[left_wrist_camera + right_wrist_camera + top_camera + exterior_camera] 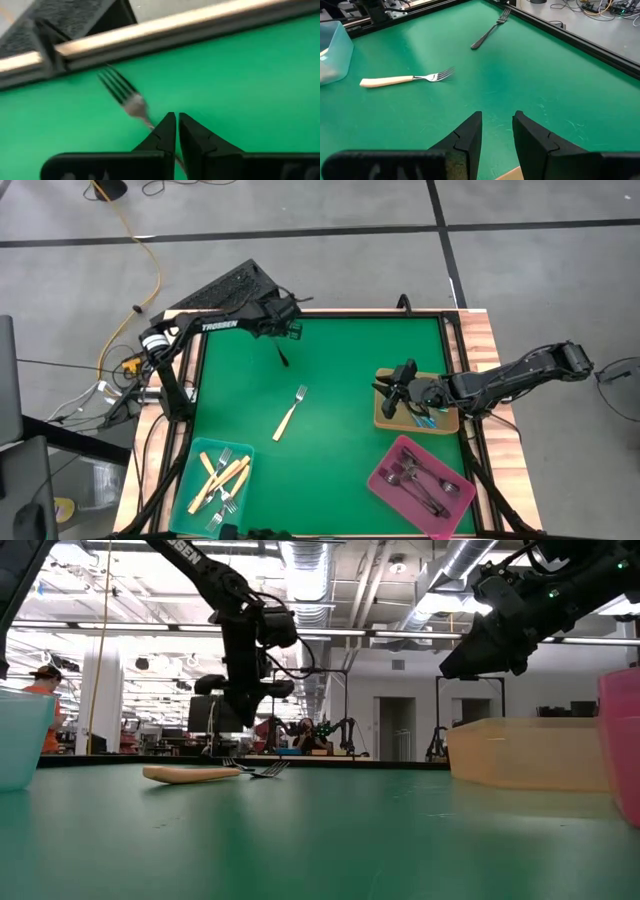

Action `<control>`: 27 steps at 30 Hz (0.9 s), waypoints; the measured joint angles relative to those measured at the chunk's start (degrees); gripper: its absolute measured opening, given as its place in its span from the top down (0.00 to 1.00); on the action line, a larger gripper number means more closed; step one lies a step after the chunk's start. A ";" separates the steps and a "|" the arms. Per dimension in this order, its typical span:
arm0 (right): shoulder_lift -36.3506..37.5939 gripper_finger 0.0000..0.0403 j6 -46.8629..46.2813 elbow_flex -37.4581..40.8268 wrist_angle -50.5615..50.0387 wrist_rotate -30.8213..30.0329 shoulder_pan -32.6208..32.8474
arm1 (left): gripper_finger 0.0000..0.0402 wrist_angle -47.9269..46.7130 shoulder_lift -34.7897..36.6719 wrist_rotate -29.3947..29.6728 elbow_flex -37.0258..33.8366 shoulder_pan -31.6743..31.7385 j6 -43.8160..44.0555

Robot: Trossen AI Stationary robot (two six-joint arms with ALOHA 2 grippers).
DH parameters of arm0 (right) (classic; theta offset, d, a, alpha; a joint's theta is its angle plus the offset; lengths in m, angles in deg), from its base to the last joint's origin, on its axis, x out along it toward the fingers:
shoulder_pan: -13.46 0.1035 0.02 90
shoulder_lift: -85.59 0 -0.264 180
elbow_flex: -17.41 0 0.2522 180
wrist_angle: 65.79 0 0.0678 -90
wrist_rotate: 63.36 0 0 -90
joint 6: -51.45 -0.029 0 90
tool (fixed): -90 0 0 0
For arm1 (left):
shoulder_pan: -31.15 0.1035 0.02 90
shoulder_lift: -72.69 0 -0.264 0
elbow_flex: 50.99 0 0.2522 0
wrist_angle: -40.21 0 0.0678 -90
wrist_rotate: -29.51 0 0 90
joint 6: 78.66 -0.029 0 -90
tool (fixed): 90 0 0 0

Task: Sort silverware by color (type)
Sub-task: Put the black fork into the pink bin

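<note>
A dark grey fork is at the far left of the green mat, with my left gripper shut on nothing above it; its tines point toward the far rail. A cream-handled fork lies flat on the mat's middle. My right gripper hovers open over the left end of the tan tray, with nothing between its fingers. My left gripper holds nothing between its two fingers, above the dark fork. The fingers slant down from above. The handle runs back under them; the fork lies on the mat.
A teal tray at the near left holds cream forks. A pink tray at the near right holds dark forks. The tan tray holds blue forks. A black rail frames the mat. A black speckled slab lies beyond the far left corner.
</note>
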 joint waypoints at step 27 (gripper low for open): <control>0.00 0.67 -0.13 0.00 -0.77 0.04 -0.02 | 1.00 -1.33 -9.86 -10.90 0.90 -0.03 -8.13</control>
